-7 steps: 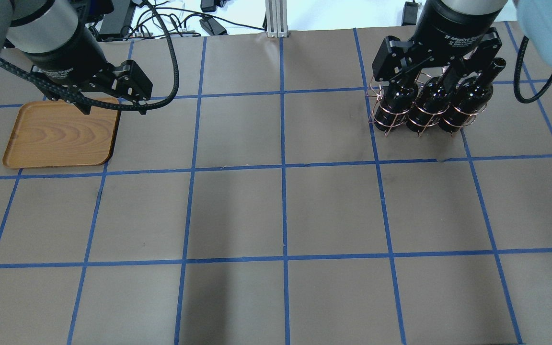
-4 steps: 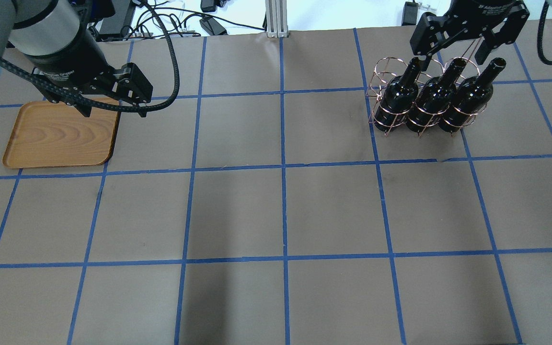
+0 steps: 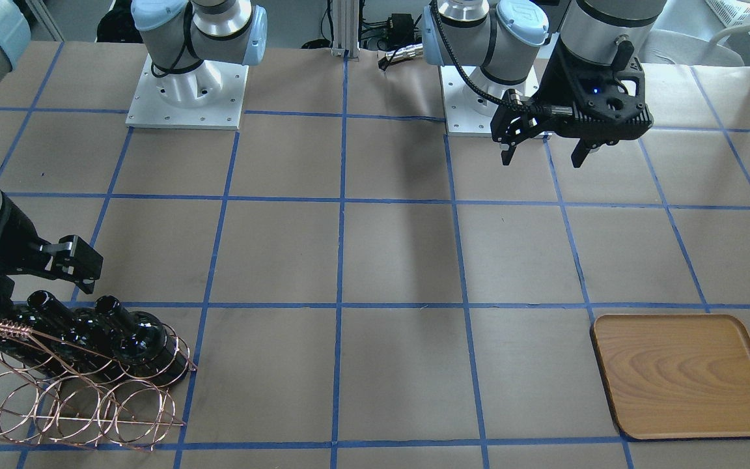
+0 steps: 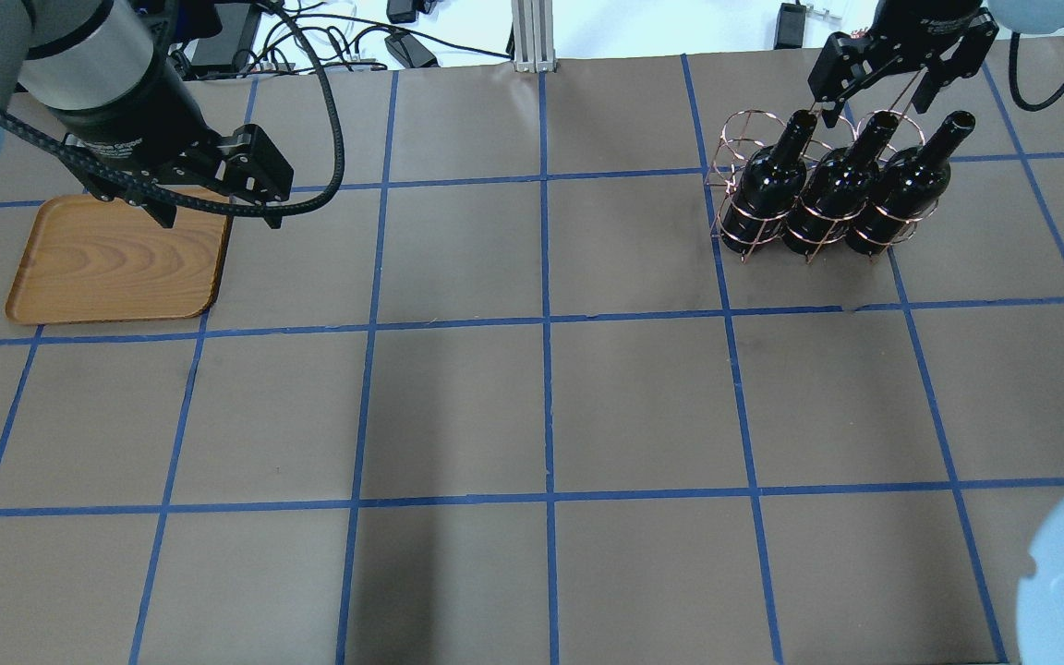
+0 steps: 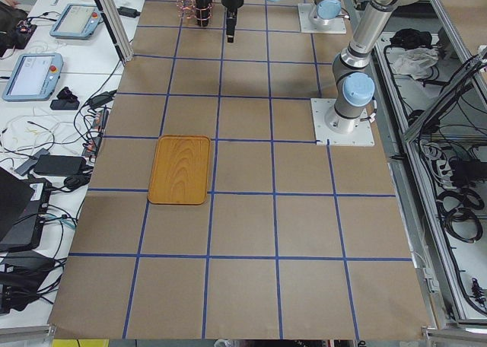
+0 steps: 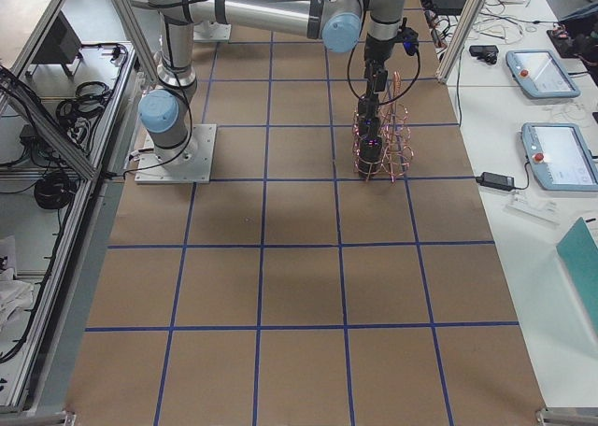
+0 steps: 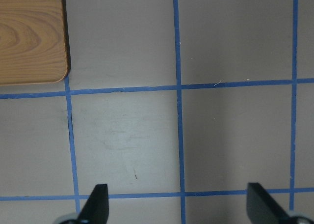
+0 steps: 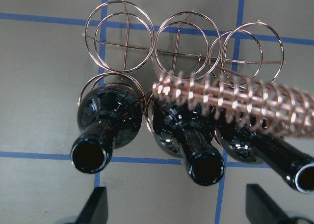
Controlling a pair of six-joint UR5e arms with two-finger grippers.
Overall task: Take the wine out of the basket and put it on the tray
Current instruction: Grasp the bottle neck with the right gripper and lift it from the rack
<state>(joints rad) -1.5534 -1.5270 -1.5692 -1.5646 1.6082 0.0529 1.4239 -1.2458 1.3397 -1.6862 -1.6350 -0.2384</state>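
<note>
1. Right, the table (image 4: 550, 406) first: brown paper gridded with blue tape fills the overhead view.
2. The tray (image 4: 107, 277) lies flat at ten o'clock on the table in that view, its light wood grain showing. It is well apart from the basket.
3. Over at one o'clock stands the basket (image 4: 737, 152), copper wire on the paper, with two rows of three round rings. In the right wrist view its twisted handle (image 8: 230, 102) slants across above the bottles.
4. Three wine bottles (image 4: 828, 199) stand side by side, one per ring, all in the basket. They fill the six o'clock row in the overhead view, and the other three rings sit at twelve o'clock of them. All three dark mouths show plainly in the wrist view.
5. The right gripper (image 4: 876, 106) hovers above the necks, toward twelve o'clock of the basket. Its fingers are spread wide and grip nothing. From its own camera, the middle bottle's mouth sits at twelve o'clock of the gap between the fingertips, apart from both.
6. And the left gripper (image 4: 218, 211) hangs over the tray's one o'clock corner in the overhead view, fingers spread with nothing between them. Its wrist camera catches one rounded tray corner at eleven o'clock and taped paper below.
</note>
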